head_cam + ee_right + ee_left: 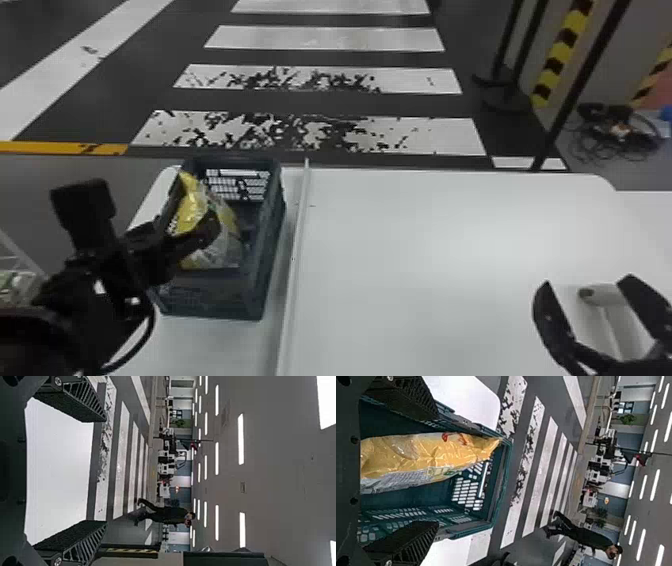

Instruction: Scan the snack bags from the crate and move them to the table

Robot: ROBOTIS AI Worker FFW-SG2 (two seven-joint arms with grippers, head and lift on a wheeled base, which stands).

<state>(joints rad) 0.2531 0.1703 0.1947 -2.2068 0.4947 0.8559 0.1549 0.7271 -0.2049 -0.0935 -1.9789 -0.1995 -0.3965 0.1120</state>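
My left gripper (181,226) is over the left side of the dark blue-green crate (272,250). Inside the crate a yellow and silver snack bag (192,202) stands on edge along the left wall. In the left wrist view, the left gripper (437,470) is open, with the snack bag (427,453) in the gap between its spread fingers and the crate (494,514) around the bag. Over the table's right front part is the right gripper (586,284), open; a pale grey rounded object (602,295) shows between its fingers. The right gripper (106,470) holds nothing in its wrist view.
The white table (400,240) extends right of the crate, with a thin raised pale strip (298,225) running front to back beside the crate. Black posts (575,90) stand behind the table at the right, near cables (617,132) on the floor.
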